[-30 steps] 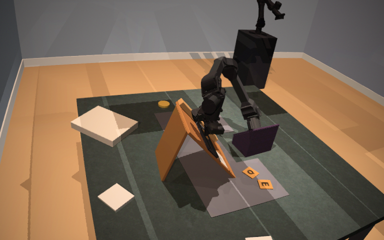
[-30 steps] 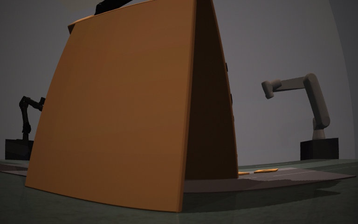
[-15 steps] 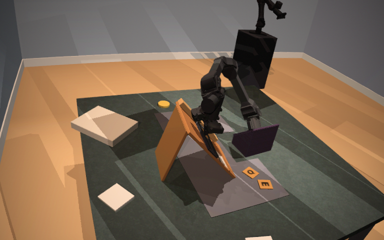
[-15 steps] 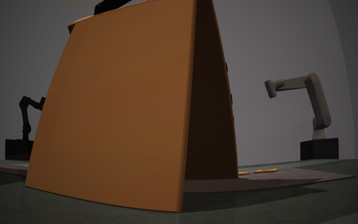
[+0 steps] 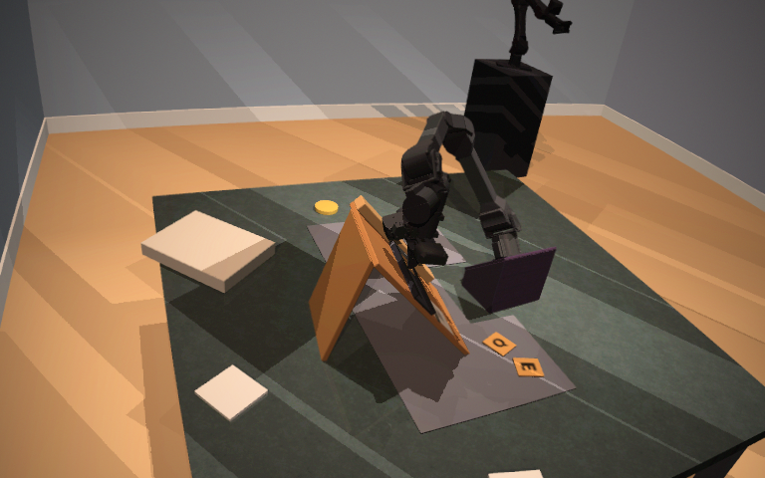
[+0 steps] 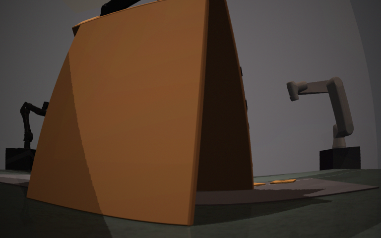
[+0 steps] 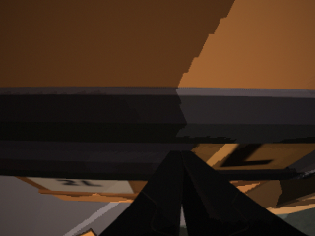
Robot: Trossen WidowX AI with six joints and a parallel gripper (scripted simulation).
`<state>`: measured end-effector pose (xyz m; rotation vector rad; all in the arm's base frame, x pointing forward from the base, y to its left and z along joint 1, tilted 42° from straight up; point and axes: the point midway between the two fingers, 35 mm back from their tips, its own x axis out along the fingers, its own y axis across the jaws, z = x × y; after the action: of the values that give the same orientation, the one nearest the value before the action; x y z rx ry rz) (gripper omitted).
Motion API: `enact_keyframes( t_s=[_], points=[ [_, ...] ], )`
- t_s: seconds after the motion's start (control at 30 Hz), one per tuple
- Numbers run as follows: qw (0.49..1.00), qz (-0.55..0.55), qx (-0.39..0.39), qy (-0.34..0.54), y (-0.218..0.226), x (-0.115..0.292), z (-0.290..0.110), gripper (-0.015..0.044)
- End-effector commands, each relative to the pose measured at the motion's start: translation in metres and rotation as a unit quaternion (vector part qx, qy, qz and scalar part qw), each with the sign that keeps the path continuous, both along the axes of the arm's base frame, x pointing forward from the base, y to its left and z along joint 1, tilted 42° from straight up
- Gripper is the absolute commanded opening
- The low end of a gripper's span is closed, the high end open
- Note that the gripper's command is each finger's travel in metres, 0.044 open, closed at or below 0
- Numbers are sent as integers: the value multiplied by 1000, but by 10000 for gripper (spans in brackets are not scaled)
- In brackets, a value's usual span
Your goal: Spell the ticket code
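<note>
An orange A-frame board (image 5: 344, 282) (image 6: 134, 112) (image 7: 132, 20) stands on the counter, with a dark letter rail (image 5: 429, 303) (image 7: 98, 125) running down its sloped face. My gripper (image 5: 414, 269) (image 7: 179, 160) is shut, with nothing between the fingers, and its tips rest against the rail. In the wrist view an orange tile with an L (image 7: 289, 152) sits in the rail just right of the fingertips. Two loose orange tiles, a Q (image 5: 499, 343) and an E (image 5: 528, 366), lie flat on the grey mat (image 5: 479, 394) to the board's right. They also show in the exterior view: one tile (image 6: 259, 184) and the other tile (image 6: 283, 181).
A beige flat box (image 5: 208, 248) and a yellow disc (image 5: 326, 207) lie behind and left of the board. A white card (image 5: 231, 390) lies front left. A dark purple panel (image 5: 507, 282) stands right of the arm. A black pedestal (image 5: 504, 118) stands behind.
</note>
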<state>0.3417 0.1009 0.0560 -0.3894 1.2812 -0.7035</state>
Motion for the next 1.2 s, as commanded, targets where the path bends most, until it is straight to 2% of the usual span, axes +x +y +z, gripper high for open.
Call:
enact_keyframes(
  t_s=[0.0, 0.57, 0.63, 0.73, 0.9, 1.1, 1.17],
  points=[
    [1000, -2, -2, -2, 3, -4, 3, 0],
    [1000, -2, -1, -1, 16, -18, 10, 0],
    [999, 34, -4, 15, 21, -19, 13, 53],
    [982, 173, -12, 75, 43, -29, 28, 131],
    [895, 409, -54, 170, 80, -53, 55, 262],
    [706, 644, -143, 256, 117, -88, 85, 420],
    [656, 685, -167, 270, 124, -97, 91, 440]
  ],
)
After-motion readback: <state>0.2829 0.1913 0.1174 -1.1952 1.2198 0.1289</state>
